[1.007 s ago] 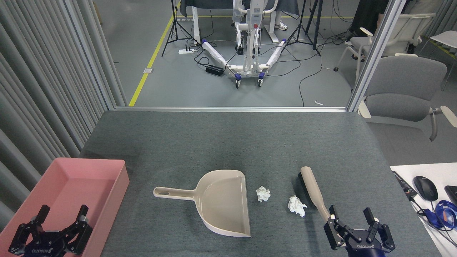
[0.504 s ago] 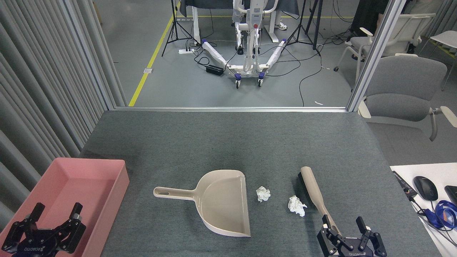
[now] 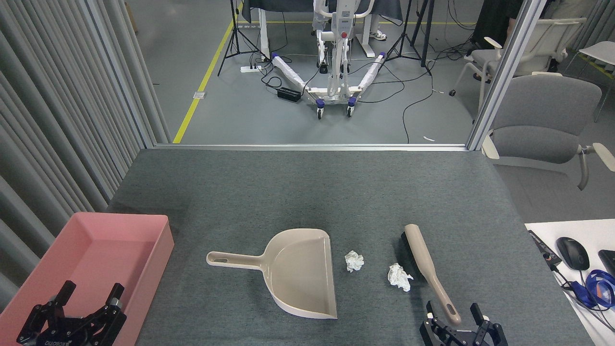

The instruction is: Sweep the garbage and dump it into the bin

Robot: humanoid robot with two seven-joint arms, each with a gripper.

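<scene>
Lining up my right gripper (image 3: 454,319), fingers apart, on the brush (image 3: 425,269) handle tip between them, its long axis running up-left to the garbage (image 3: 399,277) wad at the bristles; left gripper (image 3: 86,300) open over the bin (image 3: 158,250).

Single head view, high and near, facing forward-down over the table (image 3: 307,192).

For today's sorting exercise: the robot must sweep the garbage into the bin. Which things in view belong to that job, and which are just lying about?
Belongs to the job:
two tissue wads
dustpan
brush
pink bin
left gripper, right gripper, both open

Just lying about:
computer mouse
blue cable
grey chair
</scene>
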